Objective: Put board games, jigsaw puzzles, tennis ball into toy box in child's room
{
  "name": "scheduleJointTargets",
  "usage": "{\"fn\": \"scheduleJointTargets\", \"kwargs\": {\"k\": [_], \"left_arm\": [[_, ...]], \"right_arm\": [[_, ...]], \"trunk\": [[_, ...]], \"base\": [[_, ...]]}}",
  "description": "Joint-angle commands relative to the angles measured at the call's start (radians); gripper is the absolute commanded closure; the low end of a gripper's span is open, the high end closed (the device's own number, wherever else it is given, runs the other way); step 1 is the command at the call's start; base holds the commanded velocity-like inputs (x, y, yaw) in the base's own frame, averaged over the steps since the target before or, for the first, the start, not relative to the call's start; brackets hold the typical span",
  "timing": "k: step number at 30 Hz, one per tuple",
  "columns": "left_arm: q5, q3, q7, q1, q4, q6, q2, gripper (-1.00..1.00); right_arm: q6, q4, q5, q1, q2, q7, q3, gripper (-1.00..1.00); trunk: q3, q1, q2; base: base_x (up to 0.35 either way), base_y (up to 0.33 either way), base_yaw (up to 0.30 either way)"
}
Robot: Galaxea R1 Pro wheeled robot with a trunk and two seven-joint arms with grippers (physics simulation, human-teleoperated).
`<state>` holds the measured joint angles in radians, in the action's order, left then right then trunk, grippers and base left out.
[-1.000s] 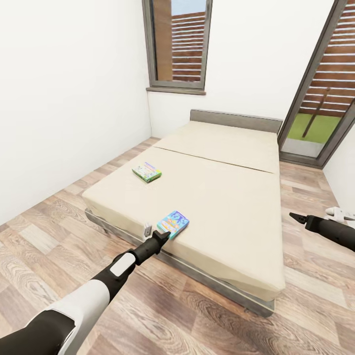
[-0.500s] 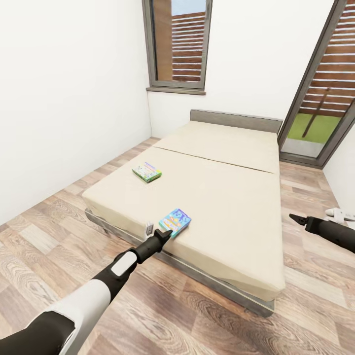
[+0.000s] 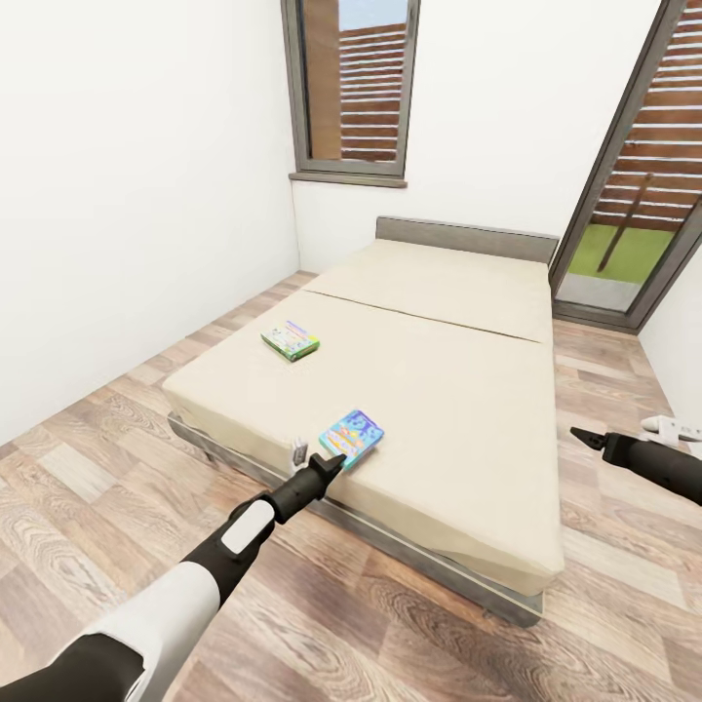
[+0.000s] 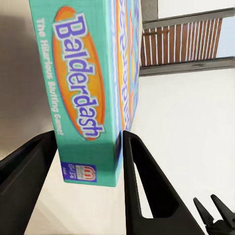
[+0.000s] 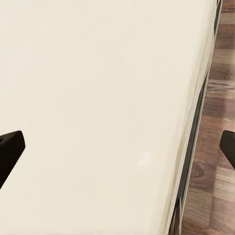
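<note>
Two board games lie on the beige bed (image 3: pixel 448 361). A green-edged one (image 3: pixel 290 341) rests near the left side. A teal and blue Balderdash box (image 3: pixel 352 437) sits at the near edge. My left gripper (image 3: pixel 332 460) is at that box's near end. In the left wrist view its black fingers (image 4: pixel 142 186) press both sides of the Balderdash box (image 4: pixel 85 88). Off the bed's right side my right gripper (image 3: pixel 586 437) hangs above the floor. Its fingertips (image 5: pixel 10 147) are spread wide over the mattress edge, with nothing between them.
The bed's grey headboard (image 3: pixel 466 237) stands against the far wall under a window (image 3: pixel 353 88). A glass door (image 3: pixel 639 185) is at the right. A white slipper (image 3: pixel 673 426) lies on the plank floor by my right arm. A small white part of my left wrist shows at the bed's near edge.
My left gripper and the Balderdash box have shifted together slightly right and further onto the bed. The right arm has barely moved.
</note>
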<state>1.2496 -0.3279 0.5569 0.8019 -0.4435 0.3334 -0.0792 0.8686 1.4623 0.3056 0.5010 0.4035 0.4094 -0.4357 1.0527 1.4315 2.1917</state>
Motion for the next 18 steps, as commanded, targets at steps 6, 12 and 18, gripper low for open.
{"fn": "scheduleJointTargets", "kwargs": {"k": [6, 12, 18], "left_arm": [[0.01, -0.004, 0.002, -0.005, -0.009, 0.006, -0.001, 1.0], [0.009, -0.008, 0.006, -0.009, -0.017, 0.006, -0.005, 1.0], [0.009, -0.066, 0.004, -0.039, -0.076, 0.011, -0.006, 1.0]], "right_arm": [[0.005, 0.004, -0.003, -0.002, -0.001, 0.006, -0.001, -1.0], [0.005, 0.007, -0.003, -0.003, -0.011, 0.007, 0.0, -1.0], [0.005, 0.022, -0.003, -0.005, -0.037, 0.008, 0.0, -1.0]], "trunk": [[0.001, 0.0, 0.0], [0.001, 0.0, 0.0], [0.001, 0.0, 0.0]], "base": [[0.0, 0.0, 0.0], [0.0, 0.0, 0.0], [0.0, 0.0, 0.0]]}}
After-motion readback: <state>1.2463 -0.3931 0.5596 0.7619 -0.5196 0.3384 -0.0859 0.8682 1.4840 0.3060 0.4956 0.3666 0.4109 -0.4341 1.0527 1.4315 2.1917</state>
